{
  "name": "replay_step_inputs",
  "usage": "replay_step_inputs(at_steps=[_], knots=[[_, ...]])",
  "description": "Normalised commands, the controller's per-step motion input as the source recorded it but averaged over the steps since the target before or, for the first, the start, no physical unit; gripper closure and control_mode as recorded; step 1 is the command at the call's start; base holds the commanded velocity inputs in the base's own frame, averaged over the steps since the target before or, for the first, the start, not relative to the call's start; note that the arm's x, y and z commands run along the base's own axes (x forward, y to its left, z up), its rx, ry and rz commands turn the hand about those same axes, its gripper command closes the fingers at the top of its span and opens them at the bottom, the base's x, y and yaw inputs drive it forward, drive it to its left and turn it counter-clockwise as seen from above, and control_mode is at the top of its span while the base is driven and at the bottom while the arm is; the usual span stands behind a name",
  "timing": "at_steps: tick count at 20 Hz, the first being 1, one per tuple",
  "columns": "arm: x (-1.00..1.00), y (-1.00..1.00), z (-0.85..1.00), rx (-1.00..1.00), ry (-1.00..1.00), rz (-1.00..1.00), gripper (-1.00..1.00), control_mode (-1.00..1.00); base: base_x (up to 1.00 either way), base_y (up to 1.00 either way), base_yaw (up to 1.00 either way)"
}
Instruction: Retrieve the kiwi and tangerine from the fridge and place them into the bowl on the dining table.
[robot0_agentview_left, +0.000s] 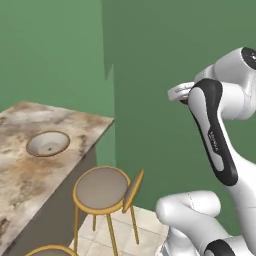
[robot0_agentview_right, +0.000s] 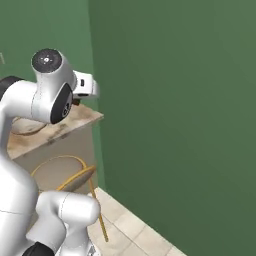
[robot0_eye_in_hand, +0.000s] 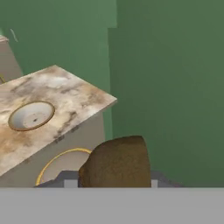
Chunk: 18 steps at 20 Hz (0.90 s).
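1. Green walls (robot0_agentview_left: 60, 45) stand behind the marbled dining table (robot0_agentview_left: 30, 165).
2. Tan bowl (robot0_agentview_left: 48, 143) sits on that table, near its far end.
3. Gripper (robot0_eye_in_hand: 114, 181) is clamped on the brown kiwi (robot0_eye_in_hand: 116, 162).
4. Round stool (robot0_agentview_left: 101, 188) stands beside the table.

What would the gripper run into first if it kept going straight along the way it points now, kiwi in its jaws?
Probably the green wall beyond the end of the dining table. The gripper, shut on the kiwi, aims just past the table's corner; the bowl lies left of that line. Depth is unclear.
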Motion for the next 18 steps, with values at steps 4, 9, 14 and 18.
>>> replay_step_inputs(at_steps=[4,9,14,18], knots=[[0.0,0.0,0.0,0.0,0.0,0.0,1.0,1.0,1.0,-0.15,0.67],[0.0,0.0,0.0,0.0,0.0,0.0,1.0,1.0,0.86,-0.01,0.7],[0.0,0.0,0.0,0.0,0.0,0.0,1.0,1.0,0.45,0.13,0.73],[0.0,0.0,0.0,0.0,0.0,0.0,1.0,1.0,0.55,0.24,0.68]])
